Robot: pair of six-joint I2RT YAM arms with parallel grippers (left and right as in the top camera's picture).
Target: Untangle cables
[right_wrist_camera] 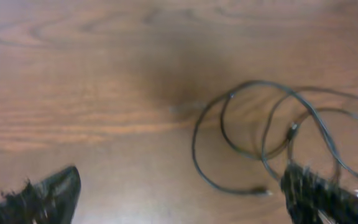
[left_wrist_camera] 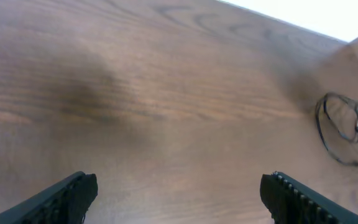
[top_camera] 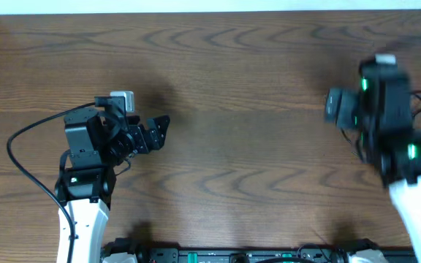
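Cables (right_wrist_camera: pixel 291 130) lie toward the right side of the table (top_camera: pixel 254 66), under my right arm, and neither hand has hold of them.

Starting at my right gripper (right_wrist_camera: pixel 180 180), its wrist camera shows the two fingers spread wide at the bottom corners of the view, with bare wood and part of the black loops between them. The right-side finger (right_wrist_camera: pixel 319 196) sits over the lower edge of the black loops. Whether it touches a strand I cannot tell, since the picture is soft there. A small plug end (right_wrist_camera: pixel 263 193) lies just beside that fingertip, on its inner side. From there the thin black cords run outward in several loose, overlapping loops that cross one another and pass off the right edge of the view.

My left gripper (left_wrist_camera: pixel 179 186) is likewise spread, with its toothed fingers (left_wrist_camera: pixel 291 196) far apart and nothing but wood grain between them. Its camera looks across the table and catches thin black loops at the far right edge of its view, well apart from the fingers.

From overhead, the left arm (top_camera: pixel 86 161) sits on the left side of the table with its gripper pointing toward the middle. The right arm (top_camera: pixel 386 109) at the right edge is blurred, shows green lights, and covers most of the cords. Brown wood separates the two arms.
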